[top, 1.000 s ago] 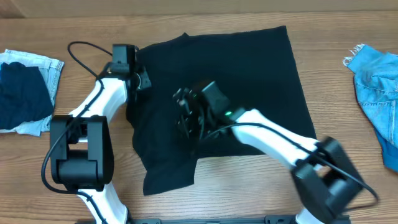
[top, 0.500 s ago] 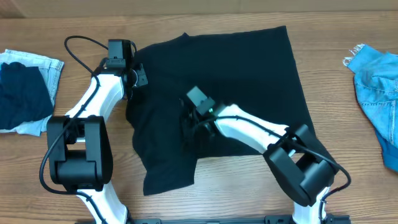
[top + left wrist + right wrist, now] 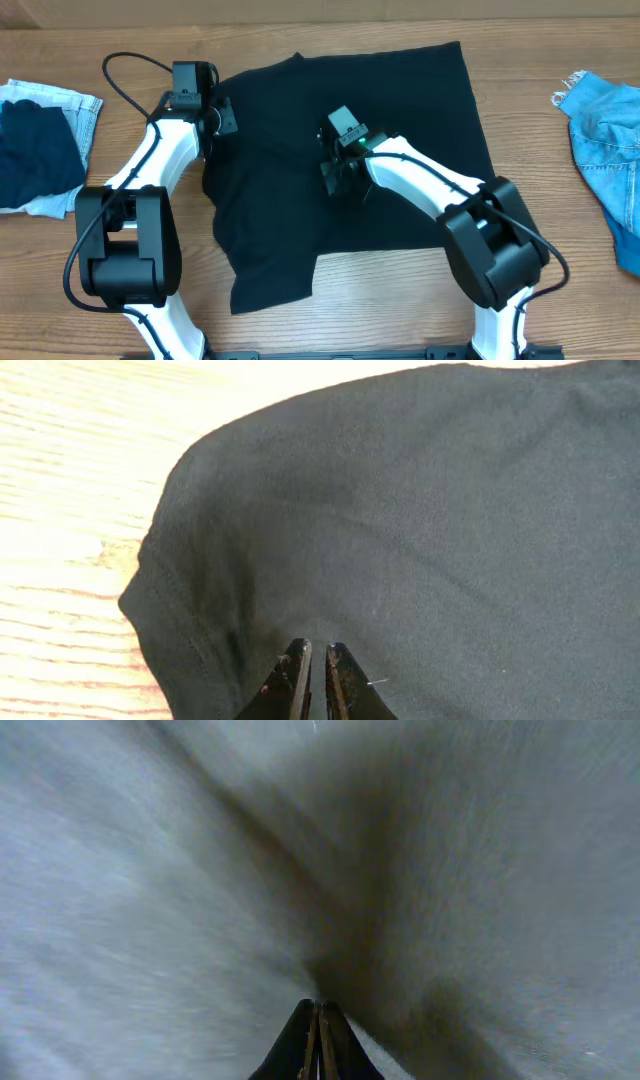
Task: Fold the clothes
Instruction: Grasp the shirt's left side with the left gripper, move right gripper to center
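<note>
Status, both claws at the clothes (image 3: 420, 110).

- The clothes: one black garment, spread mostly flat mid-table (image 3: 560, 250). The widest run goes diagonally, from the far-right corner to a flap hanging toward me at near-left.
- Left claw (image 3: 218, 118): sits at the garment's left edge, far side. The wrist view shows the jaws narrowed to a thin slit, tips a little above the fabric beside a curved hem. I can't tell if any cloth is in the slit. From here all the cloth lies to the right and toward me.
- Right claw (image 3: 338, 178): sits in the middle of the garment with cloth on every side. The jaws are fully together. In the wrist view the creases converge on the tips, so I read it as pinching a ridge of fabric. That view is blurred, so medium confidence.
- Key relation: the right arm is nearer the centre and the right half, and the left arm is nearer the left edge and the near-left flap. My guess is the fold line runs through the right claw's spot, near to far, and the left edge comes over it.
- Risk: a centre pinch lifts a tent, not an edge. If the left claw has no cloth, nothing folds.
- The blue denim (image 3: 610, 130) at far right and the pale denim pile (image 3: 40, 150) at far left are well apart from the clothes and not my job.
</note>
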Controlling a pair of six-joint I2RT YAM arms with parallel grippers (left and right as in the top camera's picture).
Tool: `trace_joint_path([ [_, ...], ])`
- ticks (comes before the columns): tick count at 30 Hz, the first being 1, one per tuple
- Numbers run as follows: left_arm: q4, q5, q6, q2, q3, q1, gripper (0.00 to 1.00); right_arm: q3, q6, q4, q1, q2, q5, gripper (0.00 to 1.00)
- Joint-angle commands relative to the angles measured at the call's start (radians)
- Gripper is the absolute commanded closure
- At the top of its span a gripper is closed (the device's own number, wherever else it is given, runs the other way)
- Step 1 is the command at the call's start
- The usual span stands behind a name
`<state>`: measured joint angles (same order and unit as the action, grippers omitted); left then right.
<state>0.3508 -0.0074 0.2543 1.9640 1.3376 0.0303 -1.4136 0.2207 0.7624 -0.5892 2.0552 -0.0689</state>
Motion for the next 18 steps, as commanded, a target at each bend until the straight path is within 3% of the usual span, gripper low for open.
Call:
trace_joint_path([
  [1,-0.008,-0.003,-0.049,0.004,0.018,-0.004,0.89,0.014,-0.021,0.024,0.003,0.058,0.015,0.96],
  [8,-0.084,-0.06,-0.102,0.044,0.018,-0.004,0.87,0.079,-0.021,0.097,0.004,0.063,0.016,0.96],
  [18,-0.193,-0.055,-0.082,0.209,0.018,-0.006,0.87,0.085,-0.05,0.188,0.004,0.063,0.098,0.96],
])
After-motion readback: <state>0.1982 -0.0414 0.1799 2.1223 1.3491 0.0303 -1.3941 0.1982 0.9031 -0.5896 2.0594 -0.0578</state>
